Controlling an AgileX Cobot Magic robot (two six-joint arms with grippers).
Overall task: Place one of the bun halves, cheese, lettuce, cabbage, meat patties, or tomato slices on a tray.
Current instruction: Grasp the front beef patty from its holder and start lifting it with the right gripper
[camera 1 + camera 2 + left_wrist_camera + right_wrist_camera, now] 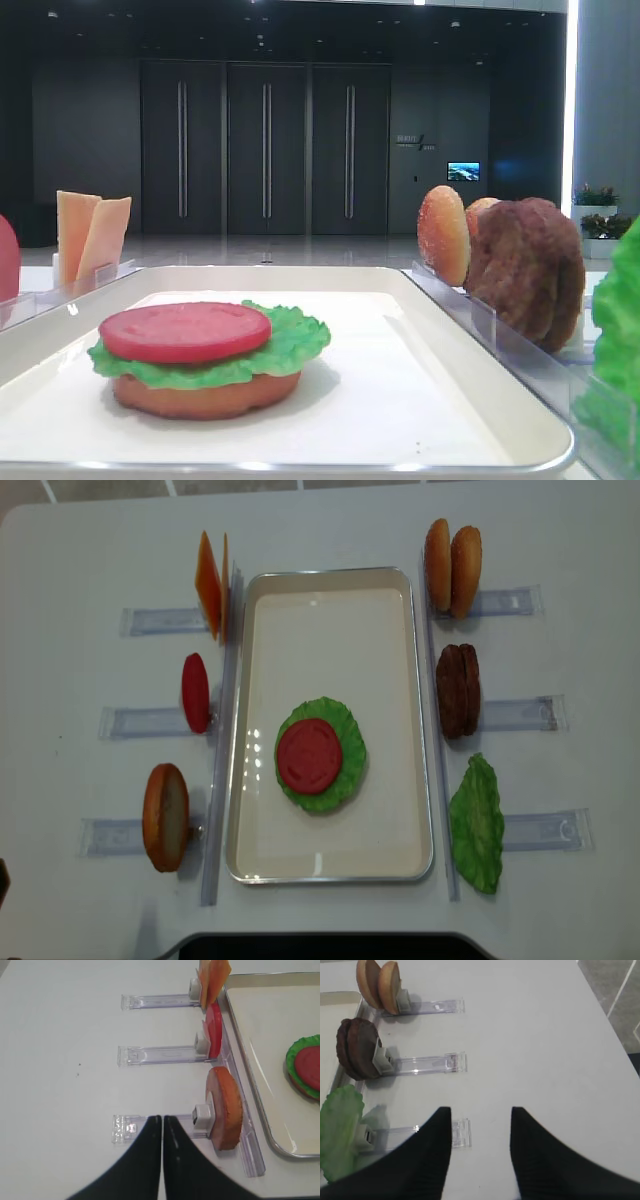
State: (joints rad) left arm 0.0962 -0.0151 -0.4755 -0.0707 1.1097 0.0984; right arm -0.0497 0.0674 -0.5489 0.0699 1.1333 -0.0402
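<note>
Right pincer [481, 1152], seen from its wrist, hangs half open and empty over the table [535, 1035]; left pincer [162, 1152] is pressed shut, empty; from overhead, the tray [330, 592] runs lengthwise front to back, a tomato slice [309, 755] flat on lettuce [347, 750] mid-tray.

text: wall sign [414, 142] too blurred | labels: none legible
</note>
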